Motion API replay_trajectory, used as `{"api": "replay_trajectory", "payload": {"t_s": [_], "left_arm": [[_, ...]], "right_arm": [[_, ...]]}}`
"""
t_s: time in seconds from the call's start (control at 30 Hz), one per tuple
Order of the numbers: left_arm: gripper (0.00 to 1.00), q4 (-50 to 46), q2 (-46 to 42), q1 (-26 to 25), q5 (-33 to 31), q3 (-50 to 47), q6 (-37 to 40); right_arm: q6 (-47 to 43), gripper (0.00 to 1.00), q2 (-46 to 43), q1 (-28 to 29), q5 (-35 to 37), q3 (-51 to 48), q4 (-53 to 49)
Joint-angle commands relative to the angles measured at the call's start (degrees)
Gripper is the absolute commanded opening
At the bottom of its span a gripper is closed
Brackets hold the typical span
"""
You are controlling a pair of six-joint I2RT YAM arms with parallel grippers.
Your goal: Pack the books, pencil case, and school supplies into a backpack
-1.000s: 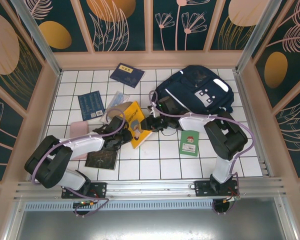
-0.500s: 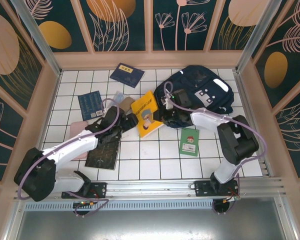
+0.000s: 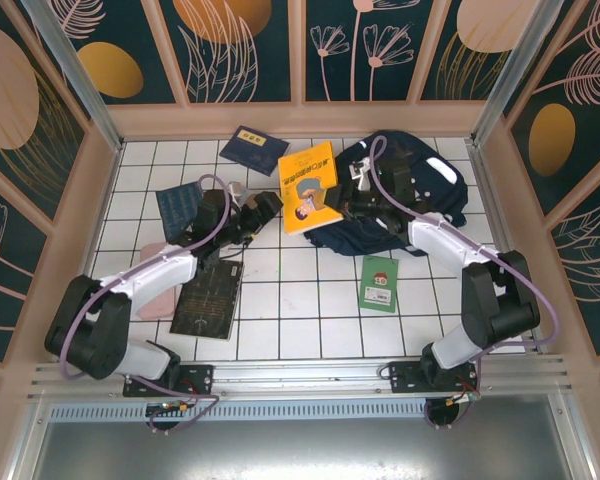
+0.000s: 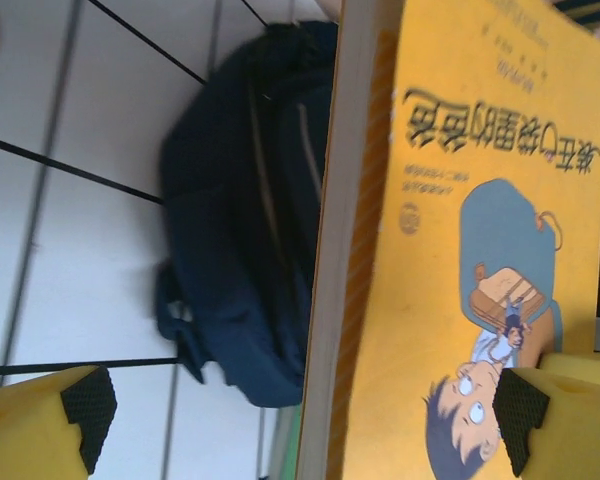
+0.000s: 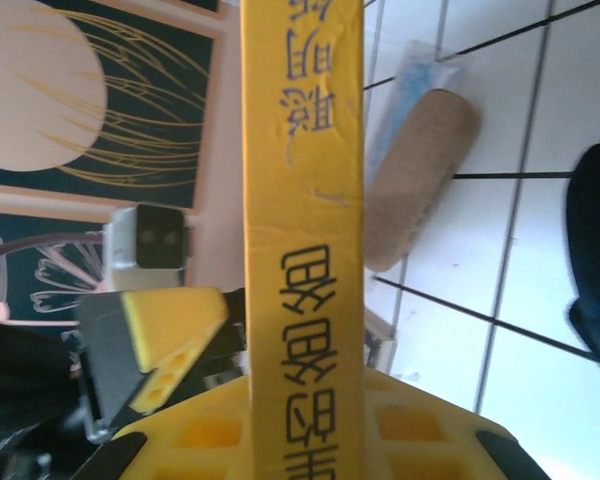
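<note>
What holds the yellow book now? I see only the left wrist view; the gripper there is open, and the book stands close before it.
Observer: The right gripper holds the yellow book at its spine.
Operator: Which books are not packed yet?
Observer: Five lie on the tiles: a navy book, a second navy book, a black book, a pink notebook and a green booklet.
Operator: Where is the pencil case?
Observer: The tan case lies partly on the clear packet.
</note>
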Motion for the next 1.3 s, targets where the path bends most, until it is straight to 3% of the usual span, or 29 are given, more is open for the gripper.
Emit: {"api": "replay_trajectory", "payload": {"t_s": [0.0,0.2,0.47,0.7,0.9,0.97,1.03,1.1,1.17,1.27], "left_arm": [[0.98,8.64,1.74,0.33,6.41,2.76,-3.05],[0.97,14.28,4.19,0.82,8.69,3.95,-5.74],[0.81,29.39,4.24,2.88,11.47,1.72,-12.14],[0.52,36.26,5.06,3.05,13.34,1.68,-15.41],[0.06,36.13,3.19,3.83,12.54,0.87,-15.3],[0.0,35.44,2.38,4.02,12.08,0.51,-15.07],[0.0,34.96,1.71,4.32,12.14,0.27,-14.59],[0.0,33.86,0.78,4.65,12.18,0.15,-14.08],[0.0,31.55,-0.22,5.09,12.12,0.09,-12.76],[0.0,26.5,-2.15,5.75,11.52,0.17,-9.75]], "right_arm": [[4.49,0.0,-3.81,-0.7,-5.27,1.51,11.22],[12.38,0.0,-3.99,-0.98,-8.35,-1.84,22.83],[17.28,0.0,-3.86,-1.1,-10.38,-3.82,30.14],[18.88,0.0,-3.49,-1.19,-11.11,-4.54,32.75],[16.94,0.0,-3.64,-1.67,-10.87,-5.05,30.47],[12.93,0.0,-4.16,-1.76,-9.8,-4.91,25.92],[6.87,0.07,-4.74,-1.79,-7.62,-3.95,18.24],[1.11,0.21,-4.98,-1.84,-5.8,-2.86,11.5],[-6.49,0.42,-5.81,-1.76,2.37,-1.26,1.22],[-15.37,0.51,-6.93,-1.65,14.39,-0.9,-7.22]]}}
